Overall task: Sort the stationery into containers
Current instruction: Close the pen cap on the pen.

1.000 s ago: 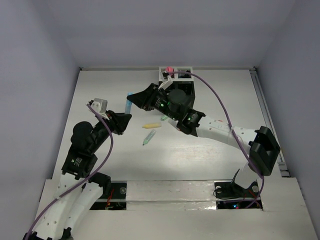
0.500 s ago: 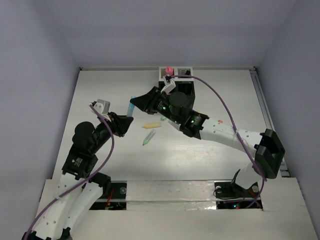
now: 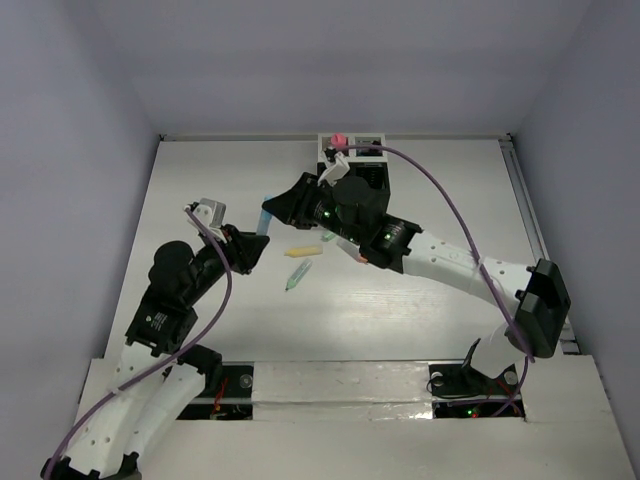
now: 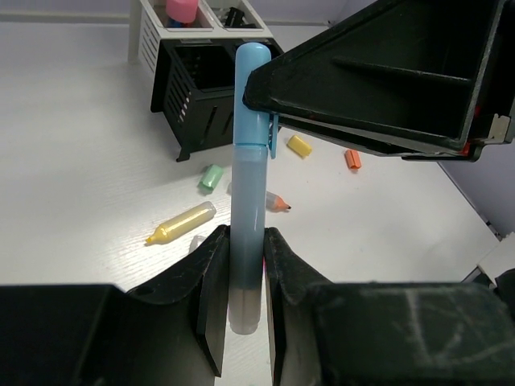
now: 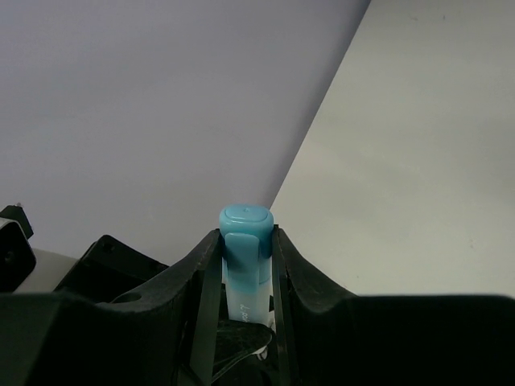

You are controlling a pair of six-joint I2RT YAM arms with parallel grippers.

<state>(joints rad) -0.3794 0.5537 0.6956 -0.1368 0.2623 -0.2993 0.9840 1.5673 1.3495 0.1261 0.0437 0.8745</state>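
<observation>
A light blue pen (image 4: 250, 145) is held off the table by both grippers. My left gripper (image 4: 241, 241) is shut on its lower barrel, and my right gripper (image 5: 246, 241) is shut on its capped end (image 5: 246, 221). From above, the pen (image 3: 264, 218) bridges the left gripper (image 3: 255, 245) and the right gripper (image 3: 274, 207) left of centre. The containers (image 3: 372, 178) stand at the back, a pink tube (image 3: 339, 138) sticking out of a white compartment. A yellow marker (image 3: 298, 251), a green pen (image 3: 297, 276) and a green cap (image 3: 328, 238) lie loose on the table.
In the left wrist view a yellow cap and an orange cap lie right of the black compartment (image 4: 201, 104), and an orange-tipped piece in front of it. The right arm stretches across the table's middle. Walls close the table at the back and sides.
Both grippers and the blue pen have drifted slightly right and toward the near edge. The right arm's elbow has swung right. Both grips are unchanged.
</observation>
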